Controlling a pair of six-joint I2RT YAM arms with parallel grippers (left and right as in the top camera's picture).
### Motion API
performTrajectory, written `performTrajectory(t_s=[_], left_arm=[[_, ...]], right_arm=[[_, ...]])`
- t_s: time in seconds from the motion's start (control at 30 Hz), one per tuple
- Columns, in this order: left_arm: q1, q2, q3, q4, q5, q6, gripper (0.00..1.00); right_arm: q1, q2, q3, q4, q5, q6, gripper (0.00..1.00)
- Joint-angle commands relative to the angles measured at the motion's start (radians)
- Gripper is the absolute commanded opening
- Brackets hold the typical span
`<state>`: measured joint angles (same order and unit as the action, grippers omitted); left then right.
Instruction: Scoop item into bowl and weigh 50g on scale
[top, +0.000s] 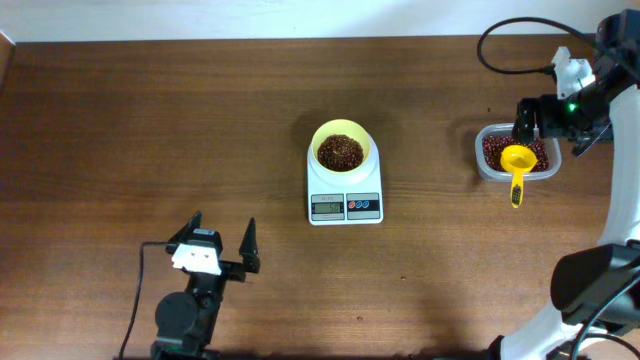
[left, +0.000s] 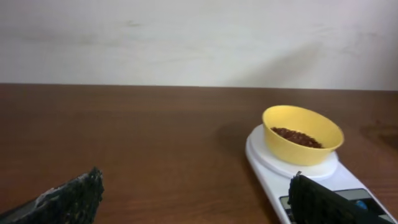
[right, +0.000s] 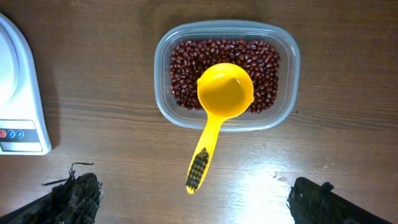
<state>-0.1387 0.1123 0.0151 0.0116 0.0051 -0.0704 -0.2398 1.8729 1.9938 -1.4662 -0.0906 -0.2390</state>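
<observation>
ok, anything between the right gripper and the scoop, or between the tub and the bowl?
Nothing visible. The right gripper hangs open above the scoop, whose handle juts clear over the rim of the tub. Between the tub and the bowl, which sits on the scale, only bare table shows.

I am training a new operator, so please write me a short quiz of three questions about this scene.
1. What stands on the scale?
2. The scoop rests: A) beside the scale; B) on the beans in the clear tub; C) on the scale.
3. True or false: the left pincer is shut on the scoop.
Key: 1 the yellow bowl, with beans in it; 2 B; 3 false, it is open and empty.
</observation>
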Motion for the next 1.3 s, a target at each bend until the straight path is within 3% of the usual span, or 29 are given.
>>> performTrajectory(t_s=[0.0,0.3,1.27], left_arm=[[0.041,-0.076,-0.006,-0.098,0.016,0.021,0.99],[0.065,-0.108,-0.006,-0.098,0.017,0.133,0.99],[0.116,-0.107,-0.006,-0.096,0.014,0.132,0.99]], right_arm=[[-0.003,-0.013,0.019,0.000,0.009,0.000,0.99],[-0.003,-0.013,0.019,0.000,0.009,0.000,0.99],[-0.003,-0.013,0.019,0.000,0.009,0.000,0.99]])
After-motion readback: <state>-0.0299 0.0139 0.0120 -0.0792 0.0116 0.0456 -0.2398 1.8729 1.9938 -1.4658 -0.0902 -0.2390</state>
